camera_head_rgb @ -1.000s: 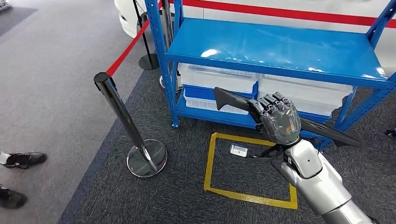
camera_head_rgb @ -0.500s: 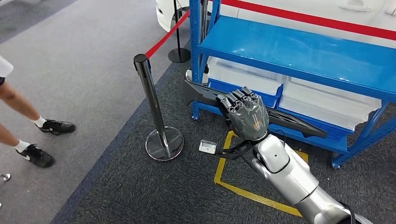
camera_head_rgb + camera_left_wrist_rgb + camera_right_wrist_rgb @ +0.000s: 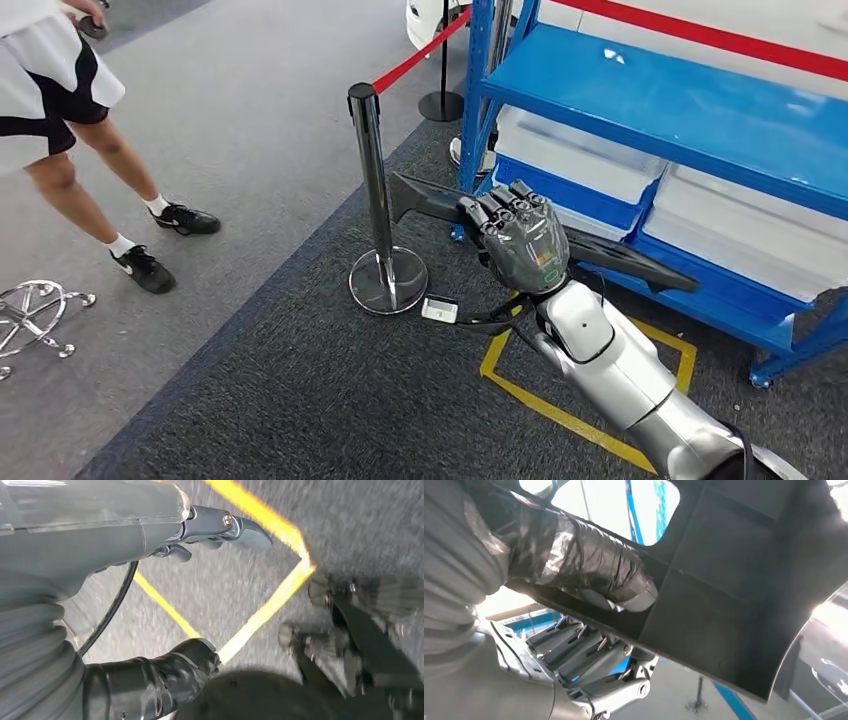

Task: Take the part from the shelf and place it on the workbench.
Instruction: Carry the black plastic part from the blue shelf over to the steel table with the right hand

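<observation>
The right hand (image 3: 525, 245) grips a long, flat black plastic part (image 3: 630, 262), holding it roughly level in front of the blue metal shelf (image 3: 690, 100). The part sticks out to both sides of the hand: one end points toward the chrome stanchion post (image 3: 372, 190), the other reaches along the shelf's lower tier. From the right wrist camera the thumb (image 3: 589, 560) presses one face of the part (image 3: 734, 595) while the fingers (image 3: 584, 655) curl under the opposite face, so the grasp is firm.

The left hand (image 3: 165, 540) hangs over the dark carpet (image 3: 330, 400) with nothing in it; its fingers look loosely apart, though the blur makes that hard to judge. Below it runs the yellow tape outline (image 3: 265, 605) marked on the floor (the same square shows in the head view).

Clear plastic bins (image 3: 590, 145) sit on the shelf's lower level. A red rope (image 3: 420, 55) runs from the stanchion top. A small silver camera mounted on the right wrist is held above the carpet. A person's legs in black shoes (image 3: 150, 270) stand on the grey floor, well apart from the robot.
</observation>
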Robot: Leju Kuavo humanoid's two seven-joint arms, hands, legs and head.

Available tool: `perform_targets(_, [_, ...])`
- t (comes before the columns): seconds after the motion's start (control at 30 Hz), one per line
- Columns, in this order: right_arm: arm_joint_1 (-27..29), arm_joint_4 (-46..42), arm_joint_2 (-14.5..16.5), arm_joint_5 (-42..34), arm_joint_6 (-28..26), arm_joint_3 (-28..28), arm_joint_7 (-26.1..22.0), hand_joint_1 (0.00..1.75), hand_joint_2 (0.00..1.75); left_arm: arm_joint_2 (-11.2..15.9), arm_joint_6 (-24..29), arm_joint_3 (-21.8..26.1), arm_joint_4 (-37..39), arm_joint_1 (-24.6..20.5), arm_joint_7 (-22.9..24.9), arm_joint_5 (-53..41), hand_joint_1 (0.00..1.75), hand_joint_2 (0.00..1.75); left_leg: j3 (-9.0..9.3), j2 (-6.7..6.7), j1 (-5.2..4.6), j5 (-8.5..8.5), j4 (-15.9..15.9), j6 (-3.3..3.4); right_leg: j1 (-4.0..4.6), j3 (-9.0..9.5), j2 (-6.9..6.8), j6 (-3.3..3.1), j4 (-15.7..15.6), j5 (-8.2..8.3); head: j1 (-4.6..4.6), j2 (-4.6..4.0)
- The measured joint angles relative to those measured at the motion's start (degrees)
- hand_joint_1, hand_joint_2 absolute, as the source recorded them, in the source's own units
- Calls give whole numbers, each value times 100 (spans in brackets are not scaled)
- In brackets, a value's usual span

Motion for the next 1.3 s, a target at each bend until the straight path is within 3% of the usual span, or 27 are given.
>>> perform_targets(0.07, [-28,0,2,5,0,29,1,175,175,-7,5,-11,0,-16,-40,-23,0,175,-162,233,53,-567,684,-79,13,-134,-155,-20,-7,119,-11,0])
perform_targets(0.1, [-31,1,2,5,0,38,5,175,175,-9,7,-19,0,-21,-63,-40,0,175,-197,280,89,-693,987,-117,14,-204,-233,-8,-4,171,-11,0])
perform_targets(0.17, [-16,0,-5,-45,0,45,15,175,175,-15,26,-37,0,-24,-94,-79,0,175,-52,343,164,-592,1201,-189,2,-348,-392,34,9,273,-11,0])
perform_targets(0.23, [42,-33,-77,-231,0,41,-12,175,175,-37,74,-49,-1,-26,-97,-103,0,175,475,497,220,-394,698,-232,-15,-459,-538,104,36,360,-13,1])
perform_targets(0.3, [150,-129,-259,-503,0,-18,-116,175,175,-63,129,-52,-3,-35,-97,-111,0,175,1018,688,186,-474,-39,-185,-21,-515,-693,195,56,430,-8,1])
perform_targets(0.33, [201,-176,-349,-615,0,-68,-178,175,175,-74,149,-53,-4,-31,-98,-110,0,175,1143,732,153,-540,-265,-132,-19,-517,-769,244,51,469,-3,1])
perform_targets(0.4, [266,-212,-433,-711,0,-158,-268,175,175,-77,168,-54,-4,2,-97,-102,0,175,1104,639,108,-501,-373,19,-37,-504,-876,350,7,550,8,1])
perform_targets(0.43, [282,-215,-447,-727,0,-183,-302,175,175,-80,168,-54,-4,16,-95,-95,0,175,1075,592,103,-444,-404,85,-57,-512,-807,394,19,520,9,0])
perform_targets(0.5, [301,-220,-480,-723,0,-212,-363,175,175,-90,170,-54,-4,17,-84,-73,0,175,984,509,101,-302,-451,226,-75,-613,-459,424,299,162,11,0])
perform_targets(0.53, [306,-219,-501,-718,0,-227,-381,175,175,-97,170,-53,-4,7,-81,-63,0,175,911,464,84,-234,-450,271,-60,-702,-256,409,602,-134,12,0])
perform_targets(0.57, [310,-215,-516,-714,0,-241,-395,175,175,-103,171,-53,-4,0,-78,-56,0,175,822,404,58,-166,-445,311,-32,-795,-138,381,965,-410,11,0])
perform_targets(0.63, [313,-205,-528,-713,0,-261,-409,175,175,-114,171,-52,-4,-10,-79,-50,0,175,653,268,0,-43,-427,346,30,-855,-70,324,1480,-665,10,0])
perform_targets(0.7, [313,-201,-528,-713,0,-264,-423,175,175,-122,170,-51,-4,-11,-79,-46,0,175,527,149,-37,46,-403,359,83,-684,-54,259,1449,-558,9,0])
perform_targets(0.73, [313,-200,-531,-713,0,-269,-427,175,175,-124,169,-51,-4,-11,-80,-46,0,175,471,87,-51,88,-388,361,112,-489,-26,215,1216,-429,8,0])
perform_targets(0.8, [309,-205,-555,-714,0,-303,-429,175,175,-146,167,-51,-6,-16,-82,-45,0,175,358,-57,-73,196,-365,356,170,17,182,87,481,-268,8,0])
perform_targets(0.87, [307,-218,-596,-721,0,-352,-431,175,175,-174,163,-51,-8,-20,-85,-45,0,175,291,-203,-72,320,-376,324,204,297,339,16,-8,-236,9,1])
perform_targets(0.93, [304,-226,-618,-731,0,-381,-431,175,175,-181,158,-51,-8,1,-87,-45,0,175,268,-339,-66,440,-428,262,207,304,251,5,-97,-163,9,1])
perform_targets(0.97, [298,-228,-619,-736,0,-385,-431,175,175,-180,156,-51,-8,17,-87,-45,0,175,250,-329,-70,453,-434,237,191,300,172,-9,-153,-104,9,0])
perform_targets(1.0, [300,-234,-619,-737,0,-386,-433,175,175,-181,152,-51,-8,29,-86,-45,0,175,215,-241,-79,372,-391,207,172,285,92,-32,-207,-28,6,0])
perform_targets(1.03, [304,-242,-619,-738,0,-387,-437,175,175,-181,150,-51,-8,37,-86,-45,0,175,151,-101,-79,175,-235,174,148,254,11,-49,-261,56,5,0])
perform_targets(1.1, [316,-260,-620,-740,0,-395,-442,175,175,-187,147,-51,-9,23,-87,-45,0,175,-37,198,-14,-410,403,85,136,135,-143,-47,-295,187,1,0])
perform_targets(1.13, [322,-264,-621,-741,0,-400,-443,175,175,-187,148,-51,-9,15,-88,-45,0,175,-122,266,40,-618,782,32,125,61,-224,-23,-289,241,2,0])
perform_targets(1.17, [330,-267,-621,-742,0,-404,-442,175,175,-187,149,-51,-9,8,-88,-45,0,175,-156,302,98,-685,1072,-25,108,-15,-307,11,-278,288,1,0])
perform_targets(1.2, [340,-269,-621,-742,0,-407,-442,175,175,-187,150,-51,-9,2,-88,-45,0,175,-110,327,158,-624,1203,-84,83,-91,-390,50,-259,331,1,0])
perform_targets(1.23, [348,-270,-621,-742,0,-409,-443,175,175,-187,151,-51,-9,0,-87,-45,0,175,40,363,219,-488,1136,-149,49,-168,-474,94,-229,369,1,0])
perform_targets(1.27, [355,-274,-621,-742,0,-414,-443,175,175,-188,151,-51,-9,-1,-87,-45,0,175,294,443,280,-363,873,-220,13,-244,-556,141,-180,398,1,0])
perform_targets(1.3, [362,-287,-629,-743,0,-426,-444,175,175,-202,151,-52,-13,-11,-86,-45,0,175,592,572,310,-342,499,-304,-7,-324,-629,195,-120,416,-3,1])
